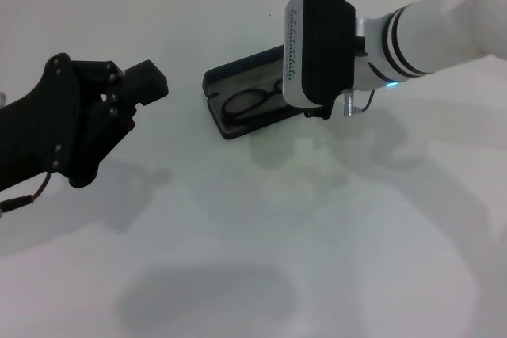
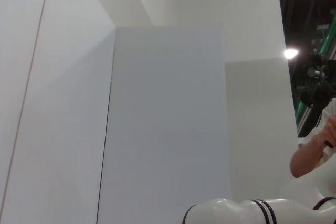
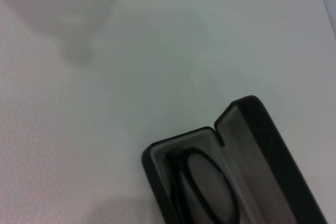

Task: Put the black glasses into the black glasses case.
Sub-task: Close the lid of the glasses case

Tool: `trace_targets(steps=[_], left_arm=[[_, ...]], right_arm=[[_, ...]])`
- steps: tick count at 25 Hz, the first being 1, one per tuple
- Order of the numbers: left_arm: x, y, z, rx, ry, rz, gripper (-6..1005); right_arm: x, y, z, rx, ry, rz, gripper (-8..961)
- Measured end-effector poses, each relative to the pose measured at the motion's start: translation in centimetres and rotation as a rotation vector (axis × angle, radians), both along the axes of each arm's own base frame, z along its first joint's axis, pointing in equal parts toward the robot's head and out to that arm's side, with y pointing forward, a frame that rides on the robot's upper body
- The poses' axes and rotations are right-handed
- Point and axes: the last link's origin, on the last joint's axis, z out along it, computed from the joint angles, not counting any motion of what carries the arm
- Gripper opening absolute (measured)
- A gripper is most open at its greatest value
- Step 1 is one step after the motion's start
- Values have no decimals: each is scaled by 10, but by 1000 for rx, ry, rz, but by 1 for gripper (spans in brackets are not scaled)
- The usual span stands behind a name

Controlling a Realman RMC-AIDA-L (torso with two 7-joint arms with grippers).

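On my left I see the left gripper [image 1: 146,85] held above the white table [image 1: 261,227], well apart from the case. It is a black, chunky assembly tilted up toward the middle of the scene, and from the head view I cannot tell whether its fingers are spread or pressed together. Its wrist camera points away from the work and shows only pale wall panels [image 2: 168,119], part of a white arm [image 2: 236,211] with black bands, and a person's forearm [image 2: 310,156] at the edge.

Moving toward the centre, the black glasses case [image 1: 230,108] lies open on the table, set at an angle. The black glasses [image 1: 249,102] sit inside it, on the grey lining of the lower tray; 1 lens ring is plain to me in the head view. In the right wrist view I see the black glasses case [image 3: 262,129] with its lid standing open along 1 long side and the black glasses [image 3: 202,187] resting in the tray, frame within the walls.

Further right, the right gripper [image 1: 317,112] hangs over the far end of the case, its white-and-black wrist housing covering that end. Its fingers are hidden from me, so I cannot tell whether they are apart or closed. The white right arm runs off toward the upper right corner.
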Motion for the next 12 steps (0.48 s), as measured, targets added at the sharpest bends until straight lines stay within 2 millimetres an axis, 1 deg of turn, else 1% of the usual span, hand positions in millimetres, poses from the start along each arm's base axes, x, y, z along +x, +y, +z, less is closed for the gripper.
trace_targets(steps=[3, 5, 8, 9, 10, 12], left_arm=[[0, 0, 0, 1, 1, 2, 30], [-1, 1, 0, 4, 3, 11, 30], [-2, 5, 3, 18, 5, 28, 30], [-2, 7, 4, 22, 5, 34, 30], [-2, 7, 4, 22, 5, 34, 30], [-1, 18, 7, 29, 8, 68, 31]], right_arm=[[0, -6, 2, 3, 27, -20, 196], [-3, -10, 7, 15, 67, -19, 198], [-8, -16, 21, 41, 132, -25, 200], [-8, -19, 29, 54, 161, -35, 201], [-7, -21, 37, 62, 188, -55, 201], [-1, -26, 54, 78, 244, -108, 201]])
